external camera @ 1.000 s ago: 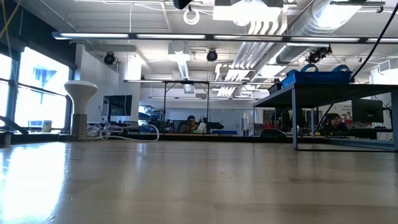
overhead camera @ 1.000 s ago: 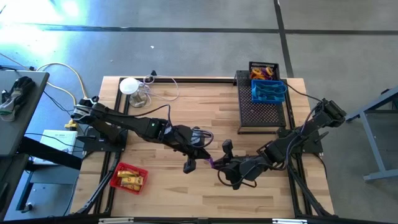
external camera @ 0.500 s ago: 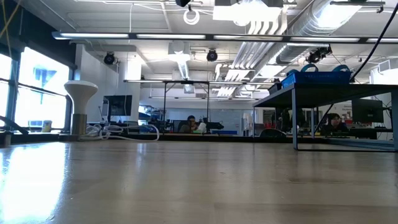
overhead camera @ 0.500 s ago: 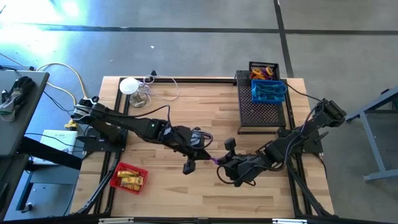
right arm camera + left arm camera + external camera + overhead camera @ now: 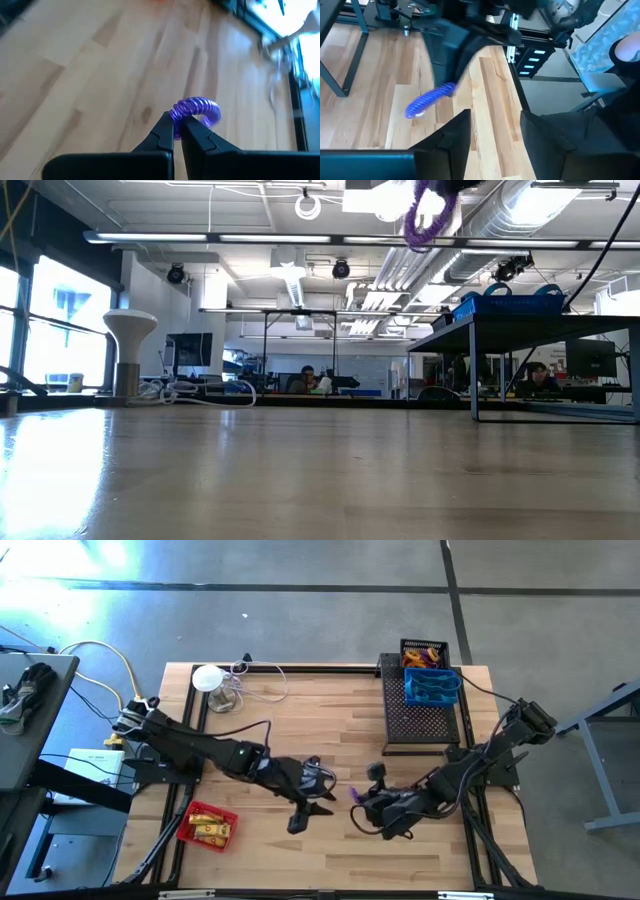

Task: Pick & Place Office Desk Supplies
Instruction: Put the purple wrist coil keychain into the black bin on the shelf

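A small purple coiled ring (image 5: 197, 109) is in the air over the middle of the table, with my right gripper (image 5: 177, 125) shut on it; in the high view that gripper (image 5: 357, 796) is near the table's centre. The low view shows the ring (image 5: 428, 210) high above the tabletop. My left gripper (image 5: 312, 815) stands open just left of the ring with nothing between its fingers (image 5: 455, 135). A red basket (image 5: 207, 825) rests on the table near the front left. A blue basket (image 5: 432, 687) and a black basket (image 5: 424, 652) sit at the back right. My right gripper pinches one spot of the ring's coil (image 5: 179, 111) between its two fingertips. The fingers slant downward from the table's right side. The rest of the loop sticks out beyond the tips, lifted clear of the table.
A large black mesh-topped stand on legs is at the back right under the blue basket. A tall white flared lamp-like object with cables stands at the back left. Bare wood (image 5: 300, 725) stretches across the table's middle.
My left gripper has opened, let go of the purple ring and moved slightly toward the table's front. My right gripper has shut on the ring and tipped farther downward, and the ring now hangs from it alone.
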Controlling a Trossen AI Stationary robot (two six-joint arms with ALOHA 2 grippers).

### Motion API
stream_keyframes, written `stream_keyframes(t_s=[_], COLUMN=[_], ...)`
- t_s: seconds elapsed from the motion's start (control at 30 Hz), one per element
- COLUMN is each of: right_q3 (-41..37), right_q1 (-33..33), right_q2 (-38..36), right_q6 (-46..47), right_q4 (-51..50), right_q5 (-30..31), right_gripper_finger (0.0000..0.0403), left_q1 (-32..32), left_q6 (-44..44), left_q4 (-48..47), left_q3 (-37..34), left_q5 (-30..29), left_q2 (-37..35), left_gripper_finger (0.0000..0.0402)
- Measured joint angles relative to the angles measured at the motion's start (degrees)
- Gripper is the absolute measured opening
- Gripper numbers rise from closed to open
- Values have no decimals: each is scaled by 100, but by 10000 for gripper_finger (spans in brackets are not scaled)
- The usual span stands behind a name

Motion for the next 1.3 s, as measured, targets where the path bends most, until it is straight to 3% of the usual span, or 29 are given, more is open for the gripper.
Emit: stream_keyframes(t_s=[0.27,0.43,0.53,0.63,0.77,1.07,1.3], right_q3=[177,986,1621,2144,2425,2458,2169], right_q1=[477,615,560,131,-911,-4473,-6469], right_q2=[-7,-11,-76,-255,-614,-1338,-1294], right_q6=[2403,4051,4847,5502,5320,4027,2627], right_q4=[-2551,-4259,-5288,-5778,-5723,-5537,-4439], right_q5=[1242,2798,3314,2998,2209,1299,138], right_gripper_finger=[4,5,5,5,5,5,5], left_q1=[-169,-288,-349,-369,-365,-446,-575], left_q6=[-17,-347,-436,-442,-444,-563,-575], left_q4=[-40,-58,-69,-23,-59,-66,-66], left_q3=[2,11,2,4,4,4,4], left_q5=[-76,-80,-80,-82,-85,-97,-86], left_q2=[73,273,306,322,338,338,338], left_gripper_finger=[169,169,169,169,169,169,169])
